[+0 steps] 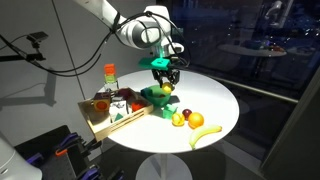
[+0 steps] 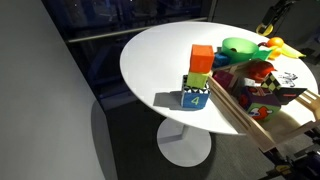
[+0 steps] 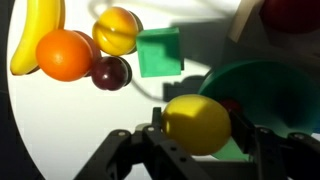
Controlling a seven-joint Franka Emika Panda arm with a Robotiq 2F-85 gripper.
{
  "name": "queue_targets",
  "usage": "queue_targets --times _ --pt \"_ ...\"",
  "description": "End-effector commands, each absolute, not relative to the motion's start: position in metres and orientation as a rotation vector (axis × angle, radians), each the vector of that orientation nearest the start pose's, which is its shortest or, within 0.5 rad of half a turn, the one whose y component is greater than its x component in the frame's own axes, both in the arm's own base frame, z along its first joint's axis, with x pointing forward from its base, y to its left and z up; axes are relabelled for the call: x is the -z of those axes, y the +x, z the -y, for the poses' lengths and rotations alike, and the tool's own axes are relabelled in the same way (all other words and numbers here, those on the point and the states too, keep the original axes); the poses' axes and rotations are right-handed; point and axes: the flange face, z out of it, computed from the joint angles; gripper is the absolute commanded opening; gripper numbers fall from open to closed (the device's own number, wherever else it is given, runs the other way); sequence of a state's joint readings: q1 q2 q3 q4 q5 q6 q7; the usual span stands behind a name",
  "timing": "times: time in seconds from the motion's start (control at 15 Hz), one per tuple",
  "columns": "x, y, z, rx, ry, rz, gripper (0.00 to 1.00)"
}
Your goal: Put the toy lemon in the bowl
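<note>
My gripper (image 3: 198, 128) is shut on the toy lemon (image 3: 197, 120), a pale yellow oval fruit held between both fingers. The bright green bowl (image 3: 265, 80) lies just right of the lemon in the wrist view, and the lemon overlaps its near rim. In an exterior view the gripper (image 1: 165, 76) hangs right over the bowl (image 1: 156, 97) near the middle of the round white table. The bowl also shows in an exterior view (image 2: 238, 46) at the far side of the table.
An orange (image 3: 64, 54), a banana (image 3: 35, 30), a yellow-orange fruit (image 3: 117, 30), a dark red fruit (image 3: 110, 72) and a green block (image 3: 159, 52) lie beside the bowl. A wooden tray (image 1: 104, 120) of toys sits at the table's edge. Stacked blocks (image 2: 198, 80) stand nearby.
</note>
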State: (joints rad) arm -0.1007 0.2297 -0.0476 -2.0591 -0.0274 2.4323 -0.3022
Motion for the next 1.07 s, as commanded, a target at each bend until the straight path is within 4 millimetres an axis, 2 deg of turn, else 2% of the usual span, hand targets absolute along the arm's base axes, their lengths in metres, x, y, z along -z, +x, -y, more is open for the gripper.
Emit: queue_targets --times 0.0,0.07,0.13,0.2,0.4,0.73,1.0 --pt "-0.337 0.592 0.063 0.243 -3.197 0.268 0.42" --pt "-0.333 0.592 0.058 0.242 -3.204 0.269 0.42" --pt "-0.33 0.592 0.054 0.243 -3.211 0.27 0.57" --pt "-0.326 0.592 0.051 0.243 -3.221 0.27 0.91" --pt "-0.319 0.594 0.052 0.246 -3.249 0.243 1.0" --pt "-0.318 0.589 0.074 0.172 -3.279 0.125 1.0" --pt "-0.322 0.57 0.09 -0.014 -3.255 0.097 1.0"
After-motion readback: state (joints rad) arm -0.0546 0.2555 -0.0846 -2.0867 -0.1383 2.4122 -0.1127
